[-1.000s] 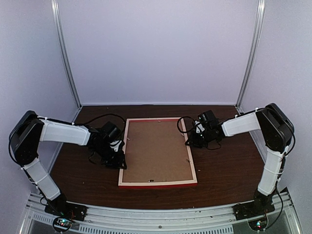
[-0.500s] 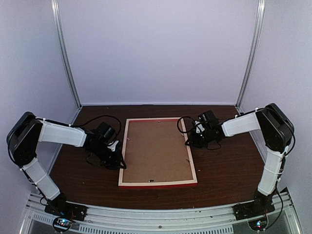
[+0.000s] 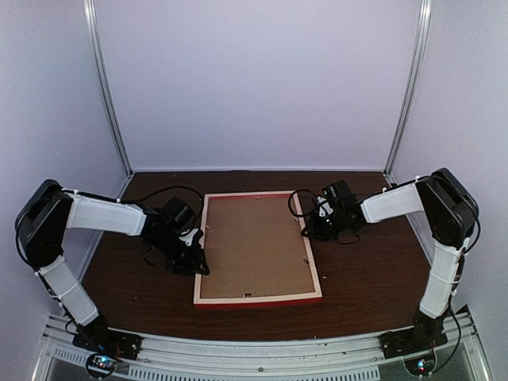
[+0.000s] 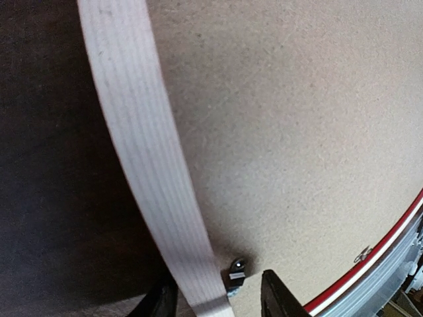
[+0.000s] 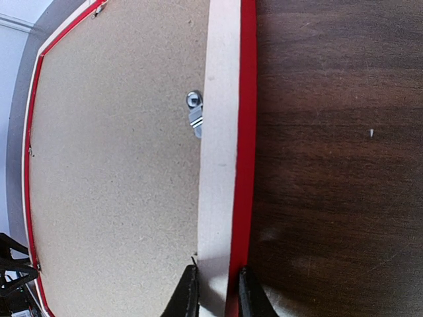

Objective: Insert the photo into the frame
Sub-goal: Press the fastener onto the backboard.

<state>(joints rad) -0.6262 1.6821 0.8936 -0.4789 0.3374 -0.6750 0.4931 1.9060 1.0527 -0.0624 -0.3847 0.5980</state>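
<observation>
The frame (image 3: 202,246) lies face down in the middle of the table, pale back up, with a red edge showing along its near rail. A brown backing board (image 3: 254,242) fills it. The photo is hidden. My left gripper (image 3: 198,260) sits low at the left rail (image 4: 139,132). Its jaws stand open astride the rail and a small metal turn clip (image 4: 235,271), with a gap to the right finger (image 4: 277,297). My right gripper (image 3: 308,230) is shut on the right rail (image 5: 221,132), one finger on each side, below another clip (image 5: 194,112).
The dark wooden table (image 3: 365,270) is walled in white on three sides, with metal posts (image 3: 107,87) at the back corners. Black cables (image 3: 159,194) loop behind both wrists. A metal rail (image 3: 262,349) with the arm bases runs along the near edge.
My left wrist drew slightly away from the frame's left rail, then came back to it with its jaws a little wider. The right arm and the frame have stayed put.
</observation>
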